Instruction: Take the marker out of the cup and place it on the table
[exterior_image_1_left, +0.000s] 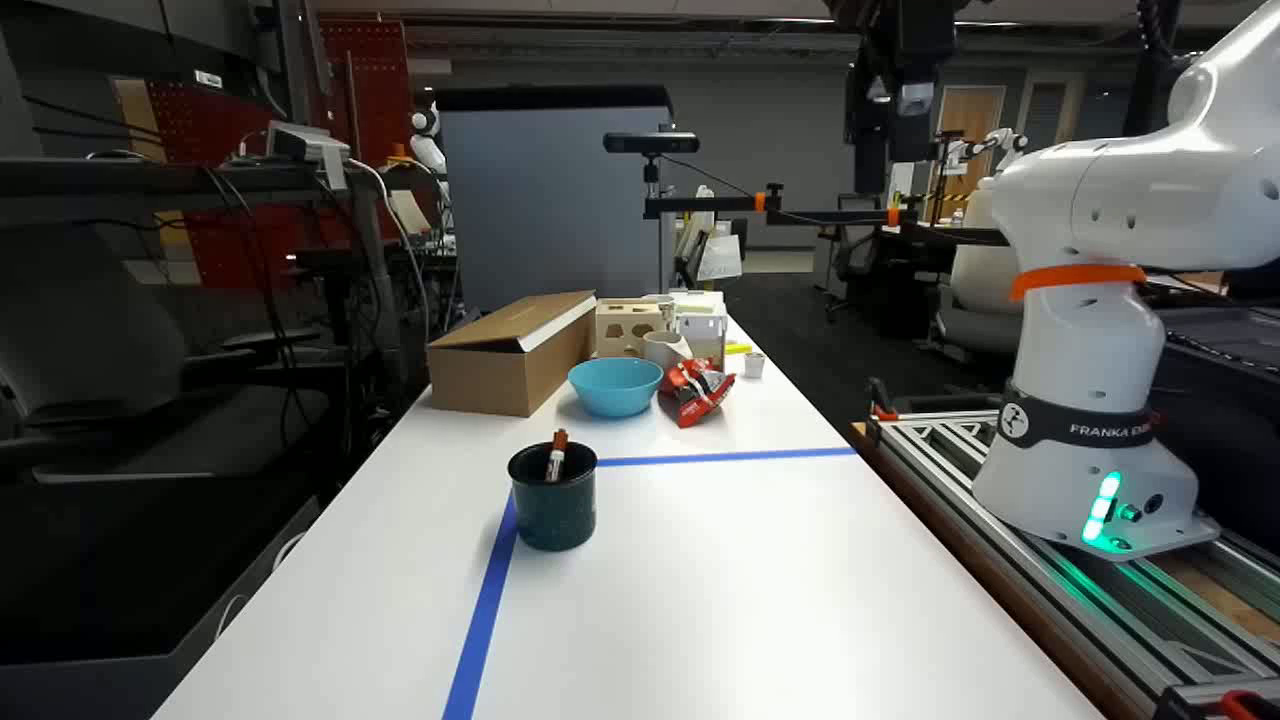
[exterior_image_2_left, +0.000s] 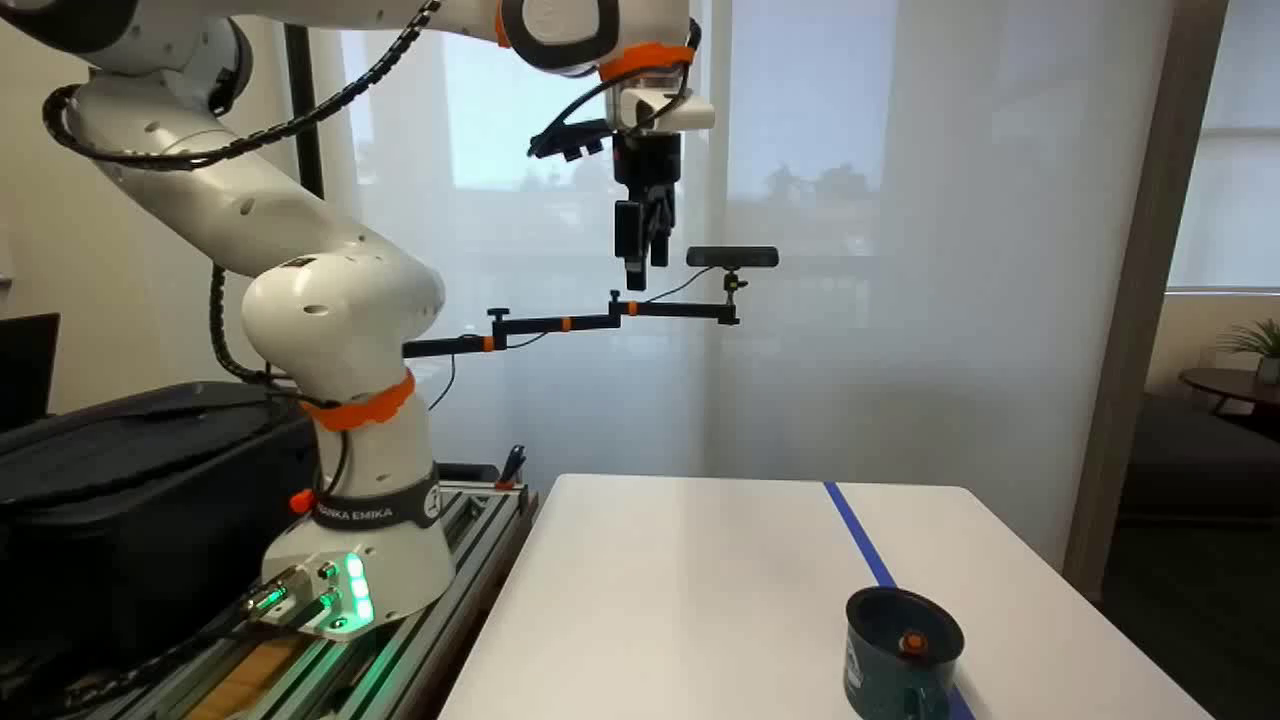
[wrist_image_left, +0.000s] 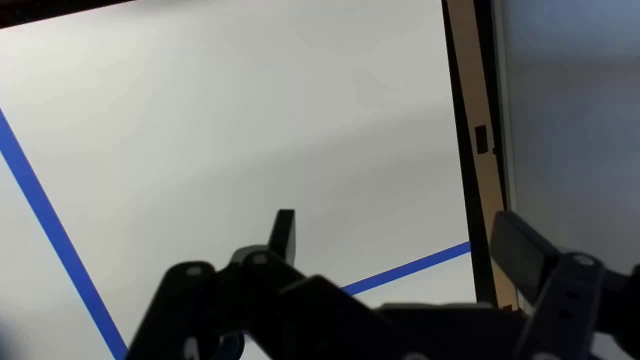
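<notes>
- Wrist view: the gripper (wrist_image_left: 395, 217) comes in from 6 o'clock, released, its two fingers (wrist_image_left: 522, 245) spread wide with nothing between them. Beneath lies the white table (wrist_image_left: 240, 100), crossed by blue tape (wrist_image_left: 53, 230).
- In an exterior view, the cup (exterior_image_1_left: 553, 515) stands upright toward 7 o'clock, on or just beside the tape; which cannot be told. The marker (exterior_image_1_left: 555, 462) is inside it, leaning slightly, its reddish-brown cap (exterior_image_1_left: 560, 438) showing above the cup.
- In an exterior view, the gripper (exterior_image_2_left: 648, 272) hangs high, and the cup (exterior_image_2_left: 900, 665) lies well apart from it, toward 5 o'clock.
- Step in hand: by the look of it, the approach; the marker is not yet taken out.
- The next move probably calls for bringing the gripper over the cup, straddling the cap, gripping it, then lifting straight up before laying the marker on the table.
- Writing: between both exterior views, the black band (exterior_image_1_left: 1085, 425) round the foot of the arm (exterior_image_1_left: 1090, 345) reads FRANKA EMIKA.
- The cup carries a pale mark (exterior_image_2_left: 852, 664), too small to read; so is the print on the red packet (exterior_image_1_left: 697, 390), toward 2 o'clock from the cup.
</notes>
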